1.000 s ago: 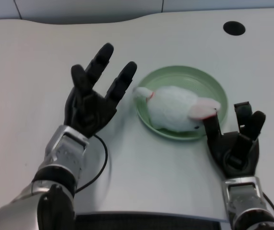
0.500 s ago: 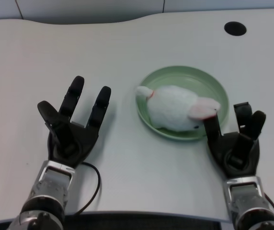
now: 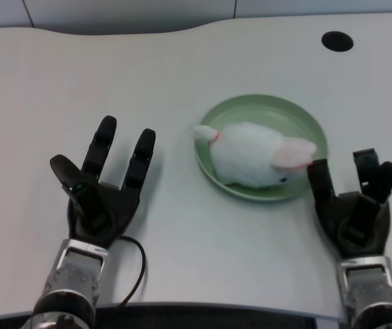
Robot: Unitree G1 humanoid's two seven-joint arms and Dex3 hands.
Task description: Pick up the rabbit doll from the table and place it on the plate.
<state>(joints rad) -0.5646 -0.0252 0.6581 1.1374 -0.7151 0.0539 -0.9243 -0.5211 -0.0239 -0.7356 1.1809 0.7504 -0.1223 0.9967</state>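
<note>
The left robot hand [image 3: 107, 195] hovers palm-up and released, fingers spread and holding nothing, above the white bench [image 3: 79, 82] well left of the green plate [image 3: 305, 127], on which the white rabbit doll [image 3: 251, 163] lies.

Rabbit doll [image 3: 251, 163] on plate [image 3: 264, 110]; left hand [image 3: 103, 202] left.

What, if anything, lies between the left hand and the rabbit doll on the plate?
Only bare white table separates the left hand from the rabbit doll on the green plate, in the head view.
</note>
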